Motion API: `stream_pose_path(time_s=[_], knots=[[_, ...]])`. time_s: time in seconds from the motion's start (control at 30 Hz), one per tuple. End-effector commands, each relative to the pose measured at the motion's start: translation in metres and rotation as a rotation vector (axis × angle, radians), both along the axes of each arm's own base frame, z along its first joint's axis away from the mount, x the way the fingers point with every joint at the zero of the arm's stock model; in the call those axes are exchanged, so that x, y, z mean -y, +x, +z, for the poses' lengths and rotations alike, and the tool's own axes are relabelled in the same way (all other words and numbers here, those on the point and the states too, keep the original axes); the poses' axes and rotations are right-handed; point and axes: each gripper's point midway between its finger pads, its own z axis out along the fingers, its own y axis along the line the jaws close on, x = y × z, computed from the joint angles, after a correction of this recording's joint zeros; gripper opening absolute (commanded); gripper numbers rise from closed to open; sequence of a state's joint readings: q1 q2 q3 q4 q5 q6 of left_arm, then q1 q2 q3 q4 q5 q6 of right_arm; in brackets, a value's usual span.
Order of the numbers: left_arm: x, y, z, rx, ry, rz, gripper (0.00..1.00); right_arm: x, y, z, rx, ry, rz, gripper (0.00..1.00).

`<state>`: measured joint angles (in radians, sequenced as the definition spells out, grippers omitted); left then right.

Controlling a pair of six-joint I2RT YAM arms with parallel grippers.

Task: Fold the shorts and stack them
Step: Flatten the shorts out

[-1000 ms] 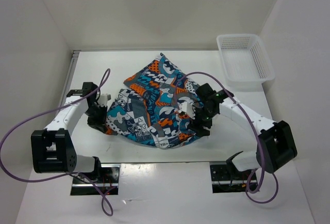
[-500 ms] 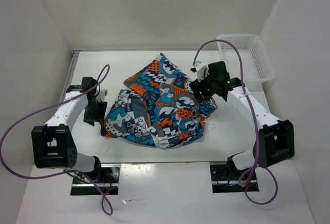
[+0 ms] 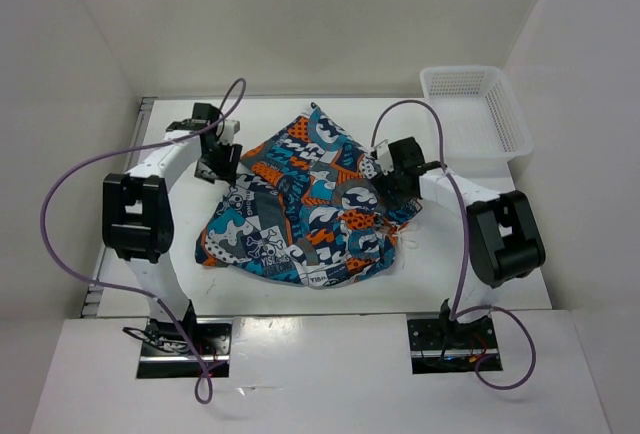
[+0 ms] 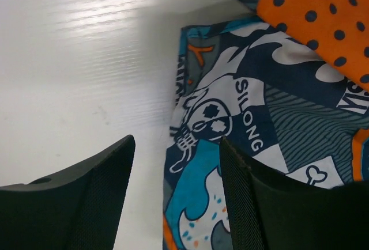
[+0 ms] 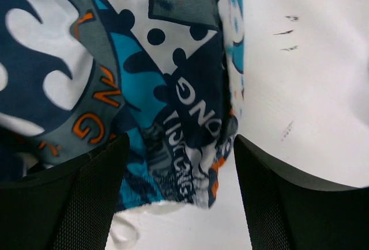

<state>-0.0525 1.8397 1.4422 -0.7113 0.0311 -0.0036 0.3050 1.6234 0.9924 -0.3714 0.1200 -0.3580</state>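
The shorts (image 3: pixel 305 199) lie crumpled and partly spread in the middle of the white table (image 3: pixel 450 264). My left gripper (image 3: pixel 222 159) is open at their back left edge. In the left wrist view (image 4: pixel 176 204) its fingers (image 4: pixel 86 204) straddle the fabric's edge (image 4: pixel 230 117), one over bare table, one over cloth. My right gripper (image 3: pixel 388 172) is open at the shorts' right edge. In the right wrist view (image 5: pixel 179 198) its fingers (image 5: pixel 288 204) stand either side of a bunched fold (image 5: pixel 184 123), with a white drawstring (image 5: pixel 124 233) below it. Neither gripper holds anything.
A white plastic basket (image 3: pixel 475 109) stands at the back right corner. White walls enclose the table at the left, back and right. Purple cables (image 3: pixel 70 184) loop from both arms.
My left arm has swung from the shorts' front left side to their back left edge. My right gripper has moved from the shorts' front right up to their right edge.
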Motion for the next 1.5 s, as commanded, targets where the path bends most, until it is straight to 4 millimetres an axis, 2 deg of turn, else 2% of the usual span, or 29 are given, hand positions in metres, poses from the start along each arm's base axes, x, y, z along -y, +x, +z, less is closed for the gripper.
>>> stream_pose_path(time_s=[0.0,0.1,0.17,0.2,0.27,0.3,0.33,0.37,0.43,0.47,0.5,0.53,0.57,0.63,0.7,0.73,0.77,0.83,0.9,0.93,0.97,1.0,1.07,1.17,1.2,1.27,1.3,1.43,1.47], knots=[[0.012,0.004,-0.016,-0.025,-0.03,-0.03,0.68,0.002,0.022,-0.006,0.047,-0.023,-0.009,0.78],[0.017,0.012,-0.025,-0.011,-0.03,-0.041,0.69,0.008,0.03,-0.022,0.015,-0.038,-0.008,0.78],[0.023,0.032,-0.019,0.019,-0.056,-0.052,0.69,0.006,0.044,-0.021,0.039,-0.044,-0.006,0.77],[0.025,0.039,-0.015,0.034,-0.066,-0.057,0.69,0.011,0.047,-0.029,0.021,-0.054,-0.01,0.74],[0.031,0.046,-0.011,0.043,-0.097,-0.071,0.69,0.004,0.066,-0.02,0.052,-0.039,0.006,0.63],[0.032,0.053,-0.008,0.055,-0.098,-0.071,0.69,0.0,0.071,-0.023,0.047,-0.028,0.014,0.57],[0.034,0.057,-0.013,0.053,-0.106,-0.075,0.69,-0.007,0.077,-0.021,0.048,-0.003,0.03,0.46],[0.034,0.063,-0.009,0.077,-0.107,-0.076,0.69,-0.012,0.093,-0.013,0.078,0.005,0.03,0.39],[0.033,0.068,-0.015,0.077,-0.098,-0.072,0.69,-0.028,0.106,-0.005,0.106,0.013,0.055,0.24],[0.033,0.068,-0.015,0.077,-0.098,-0.072,0.69,-0.037,0.123,0.011,0.152,0.019,0.06,0.14],[0.031,0.07,-0.015,0.086,-0.088,-0.068,0.69,-0.044,0.131,0.007,0.159,0.02,0.058,0.1],[0.031,0.07,-0.015,0.087,-0.088,-0.068,0.69,-0.056,0.148,0.025,0.213,0.024,0.053,0.07],[0.03,0.073,-0.012,0.096,-0.079,-0.063,0.69,-0.062,0.159,0.031,0.248,0.029,0.038,0.01],[0.027,0.073,-0.012,0.097,-0.065,-0.057,0.69,-0.077,0.188,0.046,0.329,0.055,-0.011,0.0],[0.018,0.085,-0.001,0.138,-0.045,-0.036,0.7,-0.082,0.209,0.058,0.401,0.04,-0.053,0.0],[0.013,0.088,0.002,0.15,-0.044,-0.024,0.71,-0.094,0.222,0.062,0.436,0.047,-0.065,0.0],[0.007,0.093,0.007,0.168,-0.044,-0.012,0.71,-0.101,0.227,0.065,0.451,0.043,-0.066,0.0],[-0.001,0.102,0.01,0.195,-0.025,0.007,0.72,-0.112,0.242,0.067,0.477,0.046,-0.049,0.08],[-0.002,0.115,0.005,0.216,-0.018,0.011,0.72,-0.125,0.24,0.058,0.45,0.06,-0.015,0.18],[-0.006,0.125,0.009,0.241,0.002,0.023,0.73,-0.127,0.238,0.048,0.425,0.066,-0.012,0.27],[-0.009,0.132,0.008,0.255,0.014,0.03,0.73,-0.134,0.236,0.047,0.421,0.082,-0.004,0.41],[-0.011,0.136,-0.006,0.233,0.027,0.037,0.73,-0.133,0.234,0.039,0.404,0.074,-0.003,0.68],[-0.019,0.141,-0.014,0.218,0.046,0.055,0.73,-0.132,0.23,0.031,0.384,0.074,-0.011,0.81],[-0.024,0.133,-0.022,0.198,0.048,0.064,0.73,-0.122,0.23,0.037,0.412,0.045,-0.048,0.88],[-0.027,0.114,-0.042,0.147,0.061,0.068,0.73,-0.119,0.229,0.039,0.422,0.034,-0.062,0.88],[-0.031,0.103,-0.045,0.156,0.08,0.078,0.73,-0.115,0.227,0.055,0.444,0.036,-0.071,0.89],[-0.033,0.085,-0.064,0.1,0.095,0.082,0.73,-0.115,0.223,0.055,0.436,0.039,-0.064,0.89],[-0.036,0.071,-0.065,0.094,0.108,0.088,0.73,-0.116,0.2,0.083,0.42,0.07,-0.003,0.89],[-0.038,0.067,-0.058,0.102,0.096,0.093,0.73,-0.113,0.188,0.099,0.422,0.075,0.025,0.89]])
